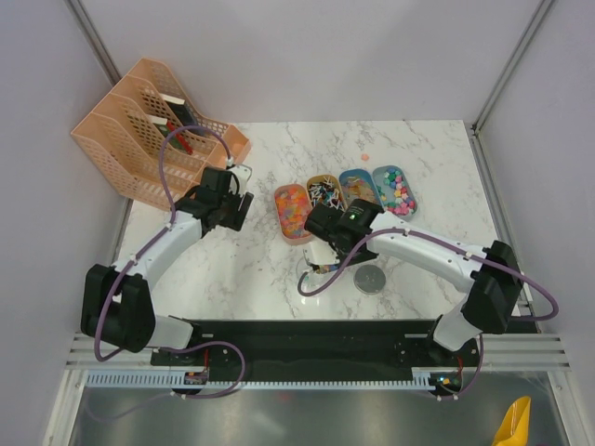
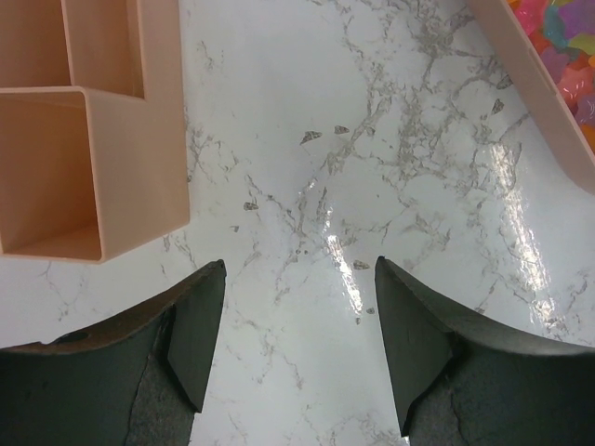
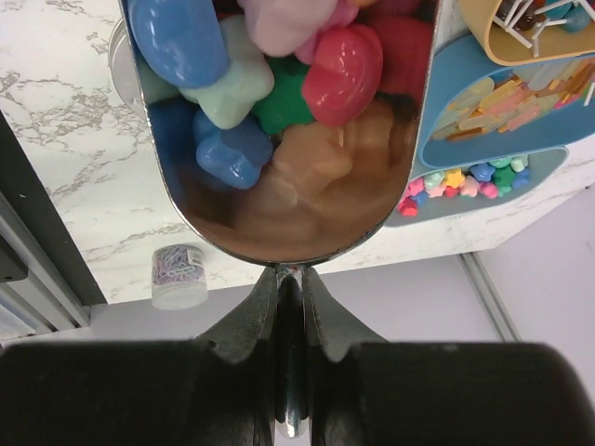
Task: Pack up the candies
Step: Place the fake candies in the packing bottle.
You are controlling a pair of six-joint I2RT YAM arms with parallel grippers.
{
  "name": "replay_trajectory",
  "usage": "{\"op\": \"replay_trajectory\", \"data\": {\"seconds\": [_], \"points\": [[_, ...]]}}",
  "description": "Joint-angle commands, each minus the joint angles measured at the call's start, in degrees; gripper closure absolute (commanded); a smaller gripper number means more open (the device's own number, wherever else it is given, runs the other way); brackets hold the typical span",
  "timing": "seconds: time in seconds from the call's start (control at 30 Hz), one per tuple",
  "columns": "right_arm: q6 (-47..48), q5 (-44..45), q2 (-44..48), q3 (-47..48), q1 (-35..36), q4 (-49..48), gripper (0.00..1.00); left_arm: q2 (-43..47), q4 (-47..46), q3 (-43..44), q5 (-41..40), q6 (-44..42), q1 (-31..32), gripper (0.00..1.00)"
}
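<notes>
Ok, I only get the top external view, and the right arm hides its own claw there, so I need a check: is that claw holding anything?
Observer: Yes. The right wrist view shows the right claw shut on the handle of a metal scoop.
Operator: Loaded or empty?
Observer: Loaded. Blue, red, green and pink candies sit in the scoop's bowl, away from the handle.
Operator: And the left claw?
Observer: The left wrist view shows the left claw open with nothing between its fingers, only the marble table below.
</notes>
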State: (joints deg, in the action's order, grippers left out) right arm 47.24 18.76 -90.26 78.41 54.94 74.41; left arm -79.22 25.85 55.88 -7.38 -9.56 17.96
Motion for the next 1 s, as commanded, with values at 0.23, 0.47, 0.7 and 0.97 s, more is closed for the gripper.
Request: {"op": "replay_trajectory", "data": {"seconds": [0.23, 0.47, 0.7, 0.97], "points": [[-2.68, 6.11, -1.24, 4.2, 4.21, 5.65, 1.0, 3.02, -4.31, -2.35, 0.61, 2.27, -0.29, 0.27], [-4.44, 7.51, -2.55, 5.61, 6.58, 7.85, 1.0, 3.9, -5.1, -3.14, 0.78, 2.18, -0.38, 0.27], [-4.53, 10.85, -2.56, 6.31, 7.64, 9.17, 1.0, 5.3, -5.19, -2.62, 2.62, 2.88, -0.29, 0.27], [-4.0, 11.21, -0.97, 7.71, 7.64, 9.17, 1.0, 8.72, -0.2, -2.01, 17.37, 4.02, -0.29, 0.56]]}}
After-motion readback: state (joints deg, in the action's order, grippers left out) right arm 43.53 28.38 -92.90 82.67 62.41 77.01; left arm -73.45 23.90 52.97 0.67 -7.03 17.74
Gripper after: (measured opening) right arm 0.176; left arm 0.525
